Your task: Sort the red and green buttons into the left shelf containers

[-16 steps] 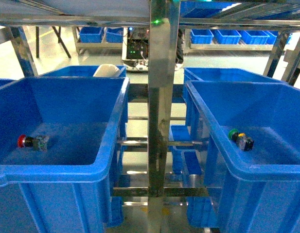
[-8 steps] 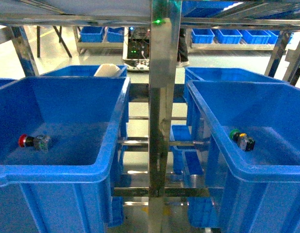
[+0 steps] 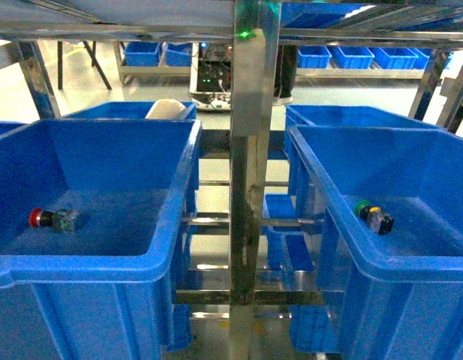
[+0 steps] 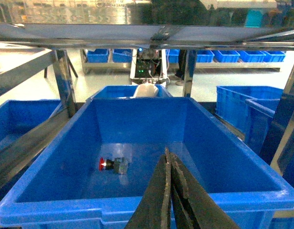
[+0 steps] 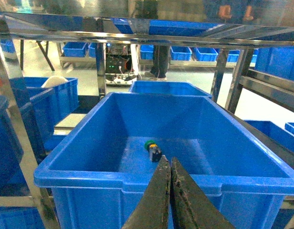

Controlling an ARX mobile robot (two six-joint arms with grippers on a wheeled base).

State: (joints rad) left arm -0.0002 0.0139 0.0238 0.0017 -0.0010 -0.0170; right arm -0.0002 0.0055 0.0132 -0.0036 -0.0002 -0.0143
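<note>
Red button (image 3: 49, 219) lying left of the steel post (image 3: 250, 150) in the left bin (image 3: 96, 264), green button (image 3: 374, 216) right of it. Both tools, left (image 4: 168, 164) and right (image 5: 167, 171), pressed closed, gripping nothing. No readable writing anywhere.

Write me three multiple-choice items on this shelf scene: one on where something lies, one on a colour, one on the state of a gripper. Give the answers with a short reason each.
1. Where does the small red-capped push-button lie?
A. On the floor of the large blue plastic bin on the left
B. On top of the steel shelf post
C. In the right gripper

2. What colour is the cap of the push-button in the large blue plastic bin on the right?
A. Yellow
B. Green
C. White

3. How does the left gripper stand?
A. Wide open
B. Shut on the red button
C. Shut and empty

Answers: 1 A, the head and left wrist views both show it resting on that bin's floor. 2 B, the cap reads green in the head and right wrist views. 3 C, the left wrist view shows its fingers pressed together with nothing between them.
</note>
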